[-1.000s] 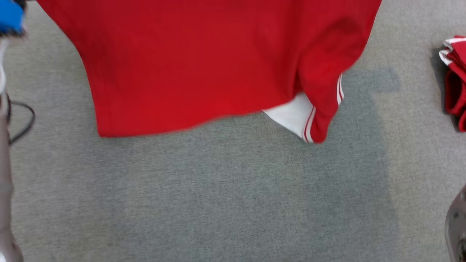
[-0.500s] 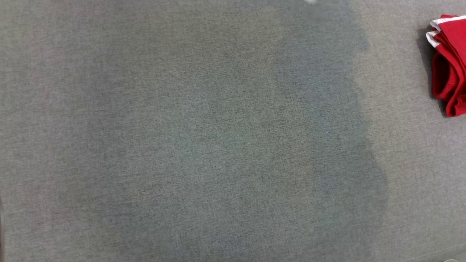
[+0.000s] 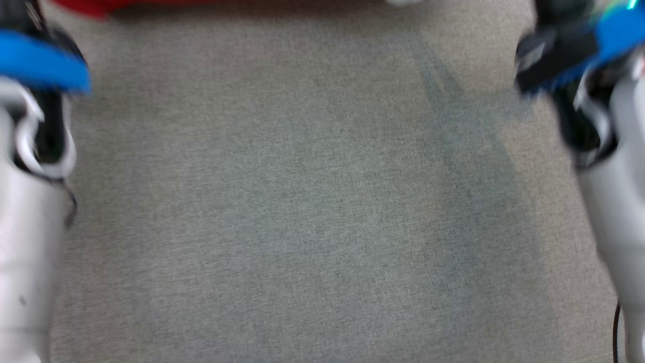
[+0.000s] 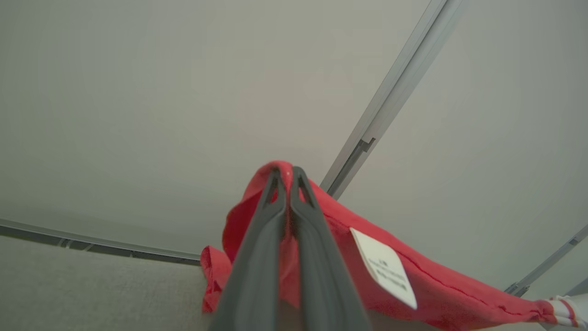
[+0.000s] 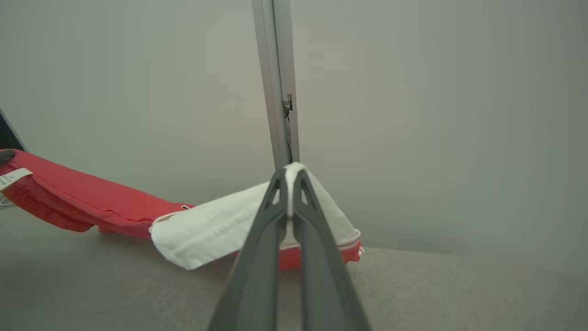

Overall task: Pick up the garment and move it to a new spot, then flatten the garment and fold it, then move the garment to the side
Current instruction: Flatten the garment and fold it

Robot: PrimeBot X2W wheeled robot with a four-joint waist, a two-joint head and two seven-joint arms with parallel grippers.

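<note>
The garment (image 3: 151,4) is red with white parts, and in the head view a blurred strip of it runs along the top edge. My left gripper (image 4: 285,172) is shut on a red edge of the garment (image 4: 413,276), which sags away to the right with a white label (image 4: 383,269) on it. My right gripper (image 5: 288,172) is shut on a white panel (image 5: 216,225) of the same garment (image 5: 92,197), whose red part stretches off to the left. The cloth hangs between the two grippers, low over the grey surface. Both pale forearms (image 3: 30,201) (image 3: 615,201) frame the head view.
A grey fabric surface (image 3: 322,201) spreads below and between the arms. Behind the garment stands a plain pale wall with metal rails (image 4: 390,101) (image 5: 278,82). A dark cable (image 3: 616,327) hangs by the right forearm.
The head view has shifted. The hanging garment went from the upper half to a strip at the top edge, both forearms came into view, and the folded red pile at right left it.
</note>
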